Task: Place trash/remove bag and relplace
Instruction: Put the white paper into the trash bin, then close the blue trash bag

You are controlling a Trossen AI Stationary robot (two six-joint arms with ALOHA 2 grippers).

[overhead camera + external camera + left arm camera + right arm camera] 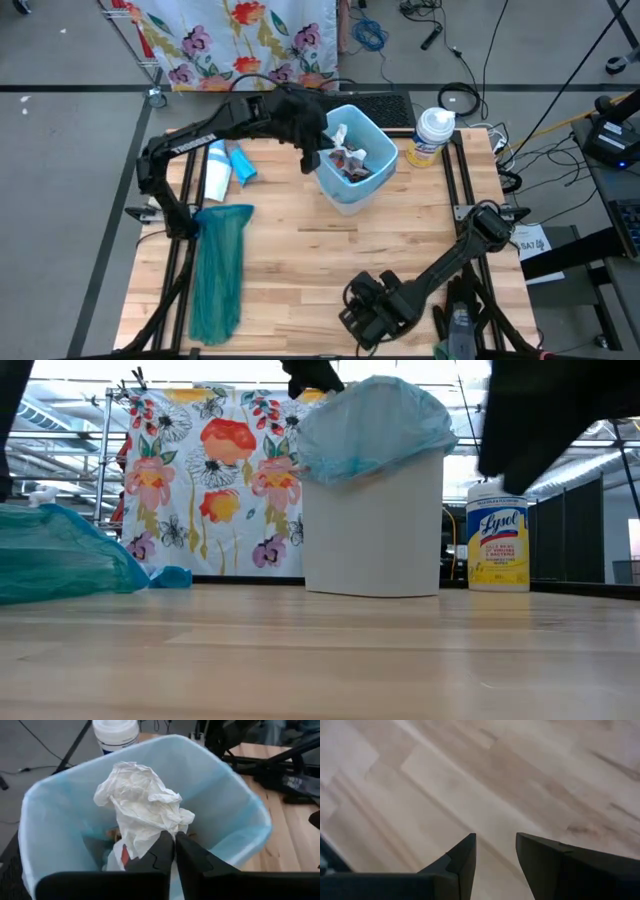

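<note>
A small white bin (352, 192) stands at the table's far middle, lined with the pale blue bag (235, 805), whose edge is folded over the rim (370, 425). Brown, pink and red trash (352, 168) lies inside it. My left gripper (175, 836) is over the bin's left side, shut on a crumpled white paper (142, 805), which also shows in the high view (337, 134). My right gripper (495, 845) hovers open over bare wood near the table's near edge (365, 305). My left gripper pinches the crumpled white paper by its edge nearest the fingers (156, 831), between the two fingertips. The fingers come slanting down from the table's left. The paper sticks out beyond the fingertips over the bin's opening, above the other trash.
A darker teal bag (220, 272) lies along the table's left side. A white spray bottle (215, 170) and a blue object (243, 166) lie left of the bin. A wipes canister (432, 135) stands to its right. Bare wood (330, 250) spans the middle.
</note>
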